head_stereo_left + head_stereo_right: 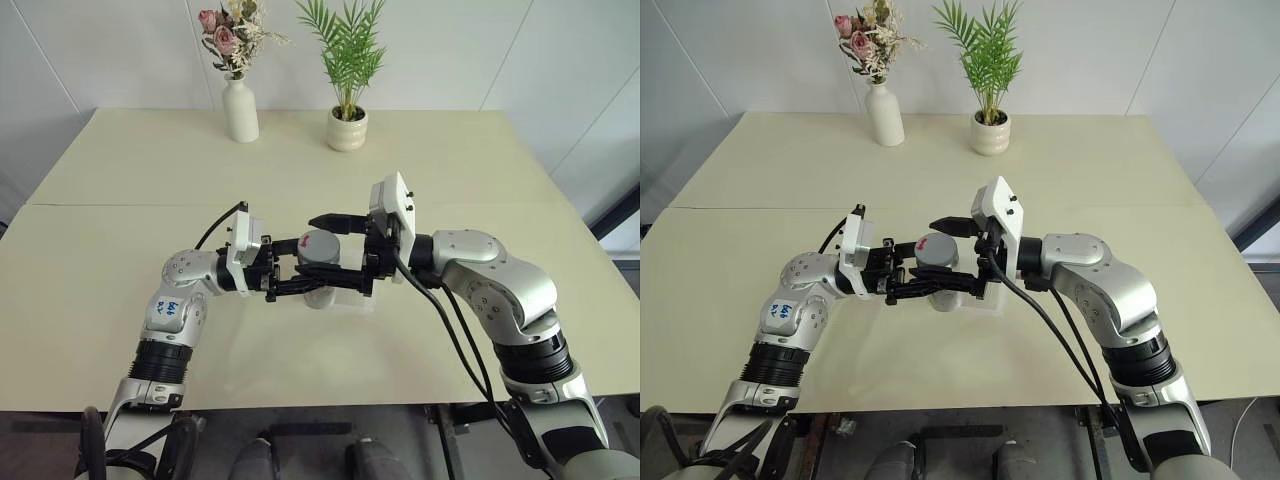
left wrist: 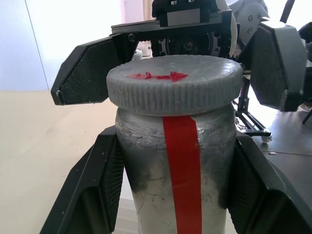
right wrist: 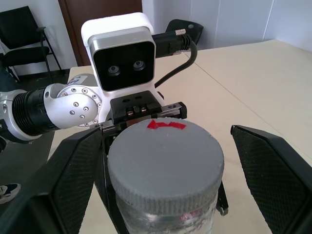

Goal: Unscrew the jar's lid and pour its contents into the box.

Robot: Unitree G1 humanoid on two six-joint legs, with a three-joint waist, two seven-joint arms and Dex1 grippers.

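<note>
The jar [image 2: 146, 195] is a clear cylinder with a red stripe down its side, held upright above the table's middle. My left gripper [image 1: 312, 284] is shut on the jar's body, one finger on each side. The grey ribbed lid [image 3: 165, 161] with a red mark sits on the jar. My right gripper [image 1: 322, 250] reaches in from the right and stands open, its fingers [image 3: 273, 175] on either side of the lid and apart from it. The contents are hidden. A faint clear tray, likely the box [image 1: 985, 303], lies on the table under the jar.
A white vase [image 1: 240, 110] with flowers and a white plant pot [image 1: 347, 130] stand at the table's far edge. The cream table [image 1: 120, 300] spreads wide on both sides of the arms.
</note>
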